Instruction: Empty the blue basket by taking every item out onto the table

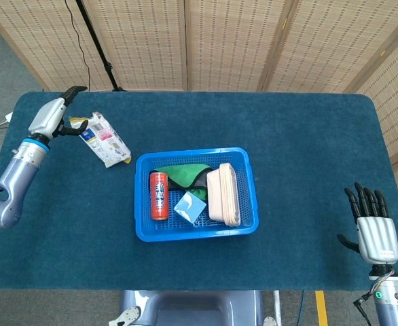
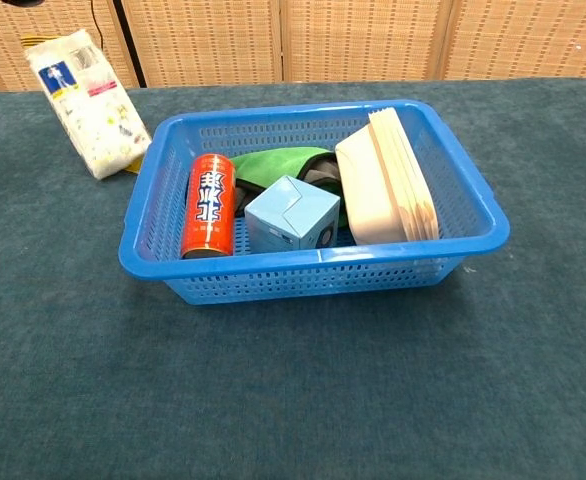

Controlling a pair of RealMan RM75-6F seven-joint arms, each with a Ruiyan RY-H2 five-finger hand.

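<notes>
Left hand (image 1: 49, 117): open and empty, beside the white packet (image 1: 104, 138), left of the blue basket (image 1: 245, 193).
Right hand (image 1: 374, 229): empty, fingers spread.
Basket: red can (image 1: 159, 195) inside.

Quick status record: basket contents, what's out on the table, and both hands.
basket: blue basket, mid-table
inside: red can, light blue box, green cloth, beige tray stack
out: white packet, left of the basket
left hand: open, holds nothing, by the packet's far end
right hand: fingers apart, holds nothing, at the table's near right edge
</notes>
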